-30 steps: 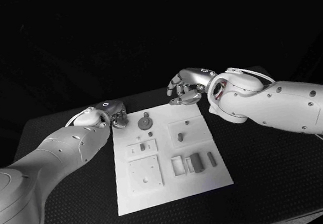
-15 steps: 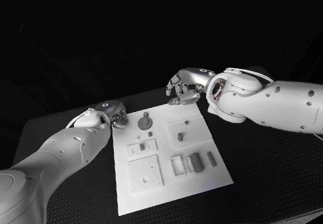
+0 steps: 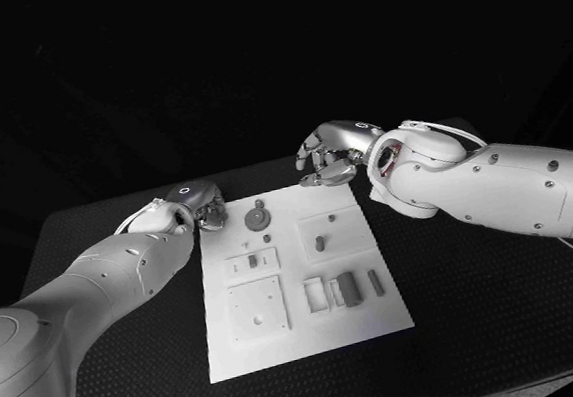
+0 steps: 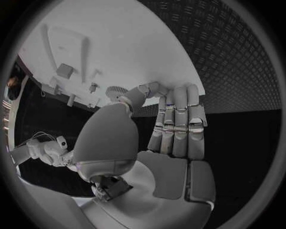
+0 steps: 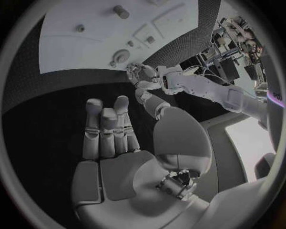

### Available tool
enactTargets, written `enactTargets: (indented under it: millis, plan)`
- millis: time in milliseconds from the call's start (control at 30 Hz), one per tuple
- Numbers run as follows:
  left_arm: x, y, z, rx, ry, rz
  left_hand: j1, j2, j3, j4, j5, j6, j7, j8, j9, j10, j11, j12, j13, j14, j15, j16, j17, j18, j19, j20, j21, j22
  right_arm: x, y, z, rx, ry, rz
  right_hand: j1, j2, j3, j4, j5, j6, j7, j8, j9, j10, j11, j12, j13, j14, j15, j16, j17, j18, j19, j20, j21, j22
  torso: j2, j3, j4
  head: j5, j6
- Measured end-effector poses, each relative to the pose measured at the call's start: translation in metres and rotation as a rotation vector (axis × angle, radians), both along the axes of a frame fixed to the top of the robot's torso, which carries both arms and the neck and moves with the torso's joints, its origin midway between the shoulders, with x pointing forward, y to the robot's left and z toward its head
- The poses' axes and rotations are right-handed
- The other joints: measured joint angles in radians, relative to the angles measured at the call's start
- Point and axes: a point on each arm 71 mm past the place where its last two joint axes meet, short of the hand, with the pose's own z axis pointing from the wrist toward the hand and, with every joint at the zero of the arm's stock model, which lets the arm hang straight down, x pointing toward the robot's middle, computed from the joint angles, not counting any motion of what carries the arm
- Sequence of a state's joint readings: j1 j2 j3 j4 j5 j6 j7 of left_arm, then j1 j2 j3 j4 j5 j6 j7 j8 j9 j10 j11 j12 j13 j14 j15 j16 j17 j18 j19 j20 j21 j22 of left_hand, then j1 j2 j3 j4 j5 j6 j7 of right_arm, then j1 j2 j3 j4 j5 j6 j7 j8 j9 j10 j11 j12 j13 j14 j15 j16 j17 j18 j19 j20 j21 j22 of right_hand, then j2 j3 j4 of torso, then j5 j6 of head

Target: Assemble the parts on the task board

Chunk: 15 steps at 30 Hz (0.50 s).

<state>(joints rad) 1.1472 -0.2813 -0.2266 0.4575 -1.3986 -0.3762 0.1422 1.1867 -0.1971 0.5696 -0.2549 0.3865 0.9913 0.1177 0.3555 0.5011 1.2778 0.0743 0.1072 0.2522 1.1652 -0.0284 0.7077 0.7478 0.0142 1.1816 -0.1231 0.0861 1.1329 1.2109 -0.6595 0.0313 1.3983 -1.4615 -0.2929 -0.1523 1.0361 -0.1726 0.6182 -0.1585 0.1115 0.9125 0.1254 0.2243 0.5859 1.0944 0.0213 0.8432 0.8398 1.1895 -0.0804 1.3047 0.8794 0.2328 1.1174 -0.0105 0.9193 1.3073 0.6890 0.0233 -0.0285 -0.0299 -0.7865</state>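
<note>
Judging by their look, the parts are small, light, rigid pieces, likely smooth enough to slip, so each wants a fingertip pinch across its narrow sides rather than a full grasp; the round gear-like part [image 3: 256, 218] near the far end of the task board [image 3: 308, 342] would best be taken by its rim. That board lies in the middle of the counter [image 3: 510, 327], with the other parts spread over it in recesses and standing as small pegs. The left hand [image 3: 198, 207] hovers at the board's far left corner, fingers together and curled in toward the thumb, grasping nothing; in the left wrist view its fingertips [image 4: 178, 95] reach the board's edge just beside the gear. The right hand [image 3: 331, 151] hangs above the board's far edge, fingers loosely curled, also empty. Compared with 1 second ago, the left arm has shifted slightly; the right hand, board and parts look unchanged.
</note>
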Motion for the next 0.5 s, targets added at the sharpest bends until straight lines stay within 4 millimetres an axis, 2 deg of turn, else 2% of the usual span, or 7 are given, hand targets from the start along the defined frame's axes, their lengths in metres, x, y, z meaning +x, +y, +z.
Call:
enactTargets:
  millis: [500]
  plan:
    - [-0.0052,0.0038,0.003,-0.094,-0.013,-0.007,0.0,0.0,0.003,-0.003,0.009,0.002,-0.002,0.002,0.006,0.002,-0.001,0.0,0.007,0.0,0.0,0.0,0.006,0.0,0.004,0.0,0.0,0.004,0.0017,-0.005,-0.0007,-0.001,0.002,-0.012,0.0,0.0,0.0,0.0,0.0,-0.002,0.002,0.0,0.0,0.0,0.0,0.0,0.0,0.0,0.001,0.0,0.0,0.0,0.0,0.0,0.0,0.0,-0.001,-0.0002,0.0011,0.005,0.007]
